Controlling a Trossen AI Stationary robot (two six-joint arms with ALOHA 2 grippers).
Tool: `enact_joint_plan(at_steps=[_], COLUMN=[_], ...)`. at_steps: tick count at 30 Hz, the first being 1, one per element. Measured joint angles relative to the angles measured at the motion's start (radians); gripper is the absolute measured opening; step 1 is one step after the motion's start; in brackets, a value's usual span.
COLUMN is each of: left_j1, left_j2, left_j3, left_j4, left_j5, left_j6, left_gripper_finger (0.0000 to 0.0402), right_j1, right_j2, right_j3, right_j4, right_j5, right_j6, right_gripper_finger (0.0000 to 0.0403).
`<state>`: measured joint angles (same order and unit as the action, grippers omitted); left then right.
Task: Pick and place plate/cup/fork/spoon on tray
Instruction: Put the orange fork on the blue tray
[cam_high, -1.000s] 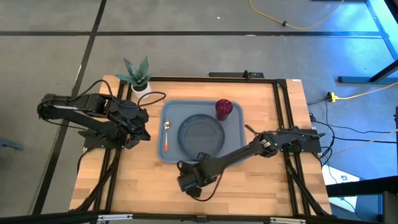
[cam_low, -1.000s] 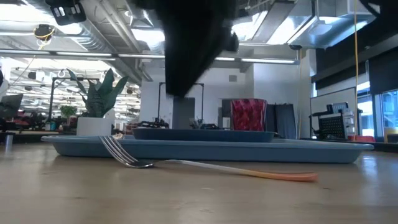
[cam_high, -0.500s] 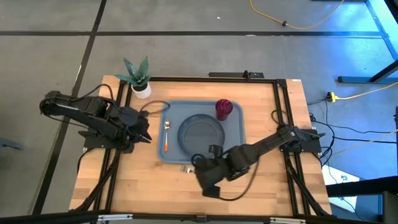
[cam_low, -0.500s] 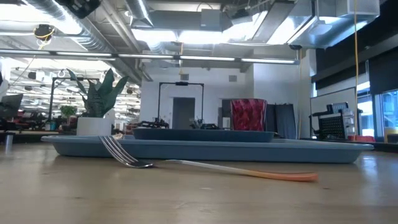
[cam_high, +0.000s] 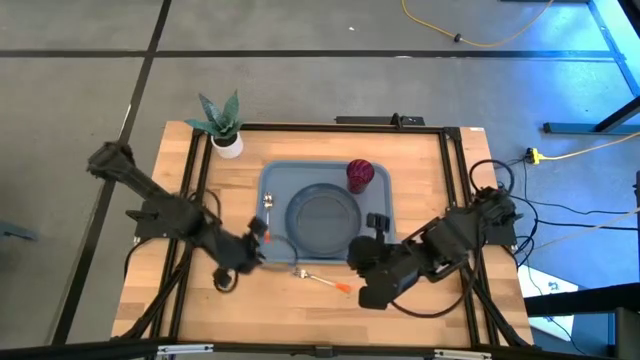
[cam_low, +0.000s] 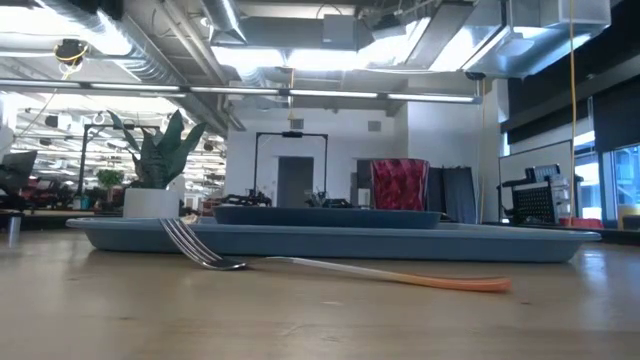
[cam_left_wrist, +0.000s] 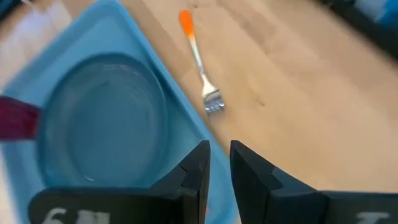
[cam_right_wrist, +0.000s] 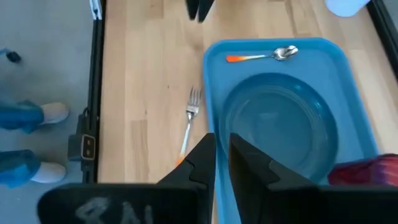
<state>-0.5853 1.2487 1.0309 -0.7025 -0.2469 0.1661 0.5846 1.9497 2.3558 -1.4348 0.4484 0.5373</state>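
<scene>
Fork (cam_high: 322, 279) lies flat on the bare wood just off the tray's (cam_high: 275, 178) near long edge, not on it; tines point at the tray, orange handle angled away toward the table's near edge. Nothing grips it. Silver tines and shaft, handle fading into orange at the tip; low view shows the tines curving up off the wood right in front of the tray wall. Tray is light blue-grey, rounded corners, raised rim, sitting mid-table. On it: grey-blue round plate (cam_high: 324, 215) in the centre, dark red ribbed cup (cam_high: 360, 174) at the far right corner just beside the plate, spoon (cam_high: 267, 215) along the left short edge, bowl toward the far side, orange handle toward the near side. Left gripper (cam_high: 250, 248) hovers at the tray's near left corner, empty, fingers nearly together with a narrow slit between them. Right gripper (cam_high: 372, 236) hovers over the tray's near right corner, also empty, fingers close with a small gap. Table (cam_high: 200, 300) is light butcher-block wood with a black frame rail round the work area. White pot with a spiky green plant (cam_high: 222, 125) at the far left corner. Floor is grey concrete with a yellow cable (cam_high: 480, 40) looping beyond the far edge. Low view looks into an open industrial hall: exposed ducts, strip lights, a dark door frame (cam_low: 291, 165) behind. Right wrist view catches blue trouser legs and whitish shoes of a person standing off the table.
</scene>
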Motion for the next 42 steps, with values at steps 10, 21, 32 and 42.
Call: enact_joint_plan(at_steps=[10,21,32,42], left_j1=[-0.076,-0.088,-0.022,0.012], left_j2=[0.284,0.461,0.482,0.482], left_j3=[0.000,0.000,0.000,0.000], left_j4=[0.176,0.198,0.325,0.309], left_j5=[-0.176,-0.209,-0.115,-0.049], left_j6=[0.137,0.495,0.634,0.676], left_gripper_finger=[0.0055,0.0055,0.0055,0.0055], right_j1=[0.003,0.026,0.055,0.079], right_j2=[-0.002,-0.002,-0.002,-0.001], right_j3=[0.000,0.000,0.000,0.000], right_j4=[-0.076,-0.081,-0.081,-0.081], right_j5=[-0.003,0.007,0.056,0.057], right_j6=[0.012,-0.016,0.036,0.062], right_gripper_finger=[0.0045,0.0045,0.0045,0.0045])
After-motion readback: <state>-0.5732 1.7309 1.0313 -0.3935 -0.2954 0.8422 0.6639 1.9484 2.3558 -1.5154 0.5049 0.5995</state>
